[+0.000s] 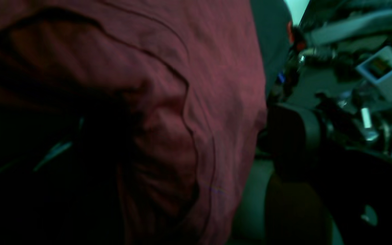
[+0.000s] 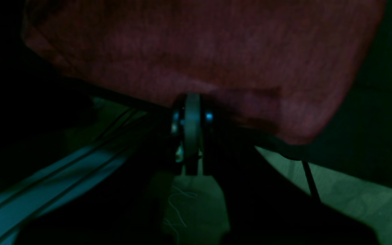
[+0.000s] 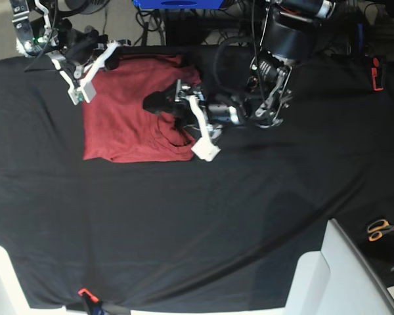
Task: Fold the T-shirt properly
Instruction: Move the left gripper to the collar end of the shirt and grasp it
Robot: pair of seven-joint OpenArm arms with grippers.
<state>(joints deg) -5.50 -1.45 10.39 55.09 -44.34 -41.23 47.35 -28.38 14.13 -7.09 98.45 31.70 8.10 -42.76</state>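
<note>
Only the base view shows the whole T-shirt (image 3: 128, 118) on the black table (image 3: 197, 223); my left claw (image 3: 159, 104) gapes wide over its three-o'clock edge, my right claw (image 3: 108, 56) shut at its twelve-o'clock hem.

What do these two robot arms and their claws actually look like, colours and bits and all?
Both arms are mostly black with bundles of dark cables. The left arm has a thick, round, glossy black segment. Each wrist carries a white plastic bracket with a small boxy camera housing. The right claw is dark with a pale grey middle strip.
</note>
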